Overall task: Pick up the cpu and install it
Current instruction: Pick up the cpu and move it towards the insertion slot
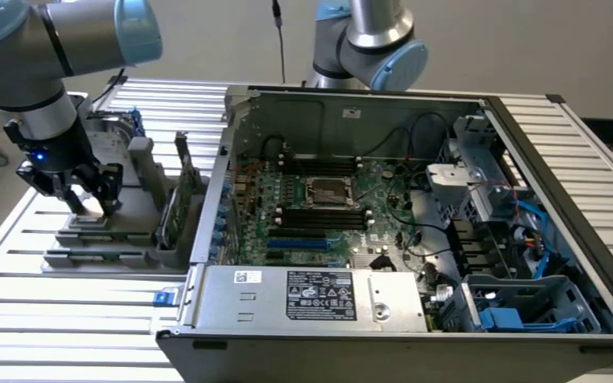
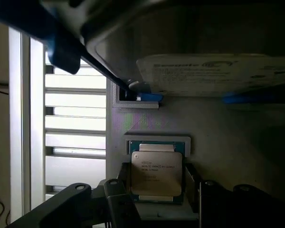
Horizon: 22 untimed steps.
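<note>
Between closed gripper (image 2: 156,199) fingers, cpu (image 2: 156,173) with unreadable print, white-labelled hard drive (image 2: 218,73) nearby

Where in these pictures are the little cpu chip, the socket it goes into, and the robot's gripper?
cpu (image 2: 156,174): wrist view, middle of its silvery top.
socket (image 1: 327,191): exterior view, dark centre on the motherboard.
gripper (image 1: 85,203): exterior view, between its fingertips, over the grey holder.

A ribbed aluminium table (image 1: 61,307) carries an open computer case (image 1: 413,319) and, beside it, a grey parts holder (image 1: 104,239).
</note>
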Tool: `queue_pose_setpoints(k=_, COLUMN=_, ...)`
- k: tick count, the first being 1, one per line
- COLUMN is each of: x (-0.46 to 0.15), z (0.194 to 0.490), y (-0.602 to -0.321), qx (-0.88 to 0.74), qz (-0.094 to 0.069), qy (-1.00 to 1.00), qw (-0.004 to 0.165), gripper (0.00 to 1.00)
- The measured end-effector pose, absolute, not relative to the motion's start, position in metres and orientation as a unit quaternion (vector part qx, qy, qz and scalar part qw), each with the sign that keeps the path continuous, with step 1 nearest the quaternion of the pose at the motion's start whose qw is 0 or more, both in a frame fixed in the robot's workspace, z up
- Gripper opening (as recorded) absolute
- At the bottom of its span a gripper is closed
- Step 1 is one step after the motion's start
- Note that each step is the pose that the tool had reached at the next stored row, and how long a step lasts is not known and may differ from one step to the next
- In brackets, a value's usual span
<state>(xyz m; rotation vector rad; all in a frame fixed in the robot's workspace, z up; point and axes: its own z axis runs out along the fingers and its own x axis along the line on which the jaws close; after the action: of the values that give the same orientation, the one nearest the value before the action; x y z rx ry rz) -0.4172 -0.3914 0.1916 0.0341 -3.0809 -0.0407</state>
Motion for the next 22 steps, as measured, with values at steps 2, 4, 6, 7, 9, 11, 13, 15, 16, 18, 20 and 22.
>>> queue_pose_setpoints(k=2, x=-0.417, z=0.195, y=-0.391, qx=0.011, qz=-0.014, qy=-0.999, qw=0.03, gripper=0.54)
queue_pose_setpoints(k=4, x=-0.417, z=0.201, y=-0.391, qx=0.011, qz=-0.014, qy=-0.999, qw=0.03, gripper=0.54)
queue_pose_setpoints(k=6, x=-0.417, z=0.208, y=-0.391, qx=0.011, qz=-0.014, qy=-0.999, qw=0.03, gripper=0.54)
queue_pose_setpoints(k=7, x=-0.417, z=0.212, y=-0.391, qx=0.011, qz=-0.015, qy=-0.999, qw=0.03, gripper=0.54)
queue_pose_setpoints(k=9, x=-0.417, z=0.221, y=-0.391, qx=0.011, qz=-0.015, qy=-0.999, qw=0.03, gripper=0.54)
queue_pose_setpoints(k=11, x=-0.417, z=0.231, y=-0.391, qx=0.011, qz=-0.015, qy=-0.999, qw=0.03, gripper=0.54)
queue_pose_setpoints(k=13, x=-0.417, z=0.24, y=-0.391, qx=0.011, qz=-0.015, qy=-0.999, qw=0.03, gripper=0.54)
queue_pose_setpoints(k=15, x=-0.417, z=0.249, y=-0.391, qx=0.011, qz=-0.015, qy=-0.999, qw=0.03, gripper=0.54)
queue_pose_setpoints(k=16, x=-0.417, z=0.253, y=-0.391, qx=0.011, qz=-0.015, qy=-0.999, qw=0.03, gripper=0.54)
queue_pose_setpoints(k=18, x=-0.417, z=0.263, y=-0.391, qx=0.011, qz=-0.015, qy=-0.999, qw=0.03, gripper=0.54)
queue_pose_setpoints(k=20, x=-0.417, z=0.272, y=-0.391, qx=0.011, qz=-0.015, qy=-0.999, qw=0.03, gripper=0.54)
queue_pose_setpoints(k=22, x=-0.416, z=0.281, y=-0.391, qx=0.011, qz=-0.015, qy=-0.999, qw=0.03, gripper=0.54)
